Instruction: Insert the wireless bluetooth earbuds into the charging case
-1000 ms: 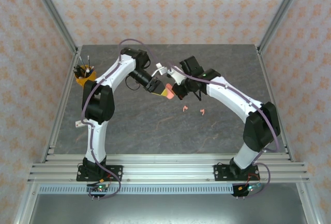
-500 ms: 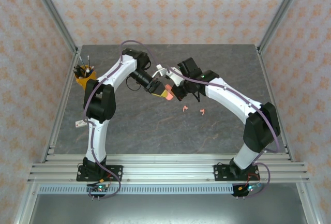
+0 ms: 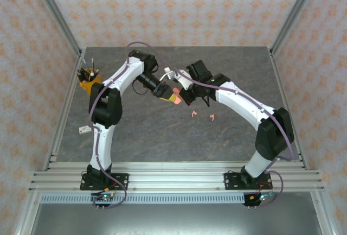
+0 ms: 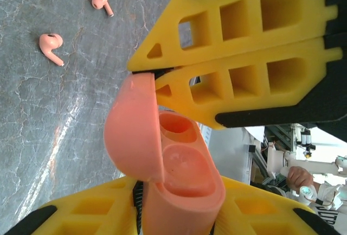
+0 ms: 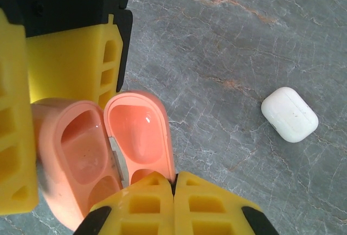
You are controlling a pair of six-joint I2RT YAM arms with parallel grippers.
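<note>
A coral-pink charging case [image 4: 184, 191] is held above the table with my left gripper [image 4: 179, 216] shut on its body. Its lid [image 4: 130, 132] stands swung open, and both wells inside look empty. My right gripper [image 5: 175, 179] is shut, its yellow fingertips [image 4: 146, 64] pressed against the rim of the lid [image 5: 142, 132]. In the top view the two grippers meet at the case [image 3: 174, 98] in mid-table. Two coral-pink earbuds [image 3: 193, 114] [image 3: 212, 118] lie on the table just in front of it, also seen as earbuds [image 4: 100, 1] [image 4: 50, 46] from the left wrist.
A closed white case [image 5: 289, 114] lies on the grey marble table [image 3: 162, 137] near the right gripper. An orange cup of pens [image 3: 88, 78] stands at the left edge. A small white piece [image 3: 83, 130] lies near the front left.
The left jaws have closed a little tighter on the case. Both arms have barely shifted and the case stays where it was.
</note>
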